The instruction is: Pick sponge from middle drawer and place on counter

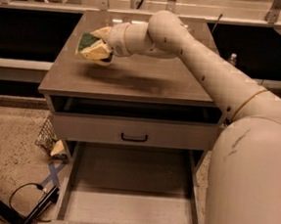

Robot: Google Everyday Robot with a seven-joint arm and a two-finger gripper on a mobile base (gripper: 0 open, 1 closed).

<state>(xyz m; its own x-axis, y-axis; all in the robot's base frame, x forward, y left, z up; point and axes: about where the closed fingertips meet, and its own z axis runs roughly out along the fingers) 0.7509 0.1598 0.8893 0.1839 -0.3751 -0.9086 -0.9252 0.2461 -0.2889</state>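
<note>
My gripper (93,46) is over the left part of the counter (148,80), a little above its surface, opening around the sponge (88,41). The sponge shows a dark green face with yellow below, between the pale fingers (97,54). The arm reaches in from the lower right and crosses the counter. The middle drawer (127,201) is pulled out below, with a pale bare floor and low side walls. The white bowl is hidden behind the arm.
A grey drawer front with a black handle (134,137) sits shut under the counter. A blue tape cross (51,177) and cables lie on the floor at the left. A small bottle (232,58) stands behind the counter's right side.
</note>
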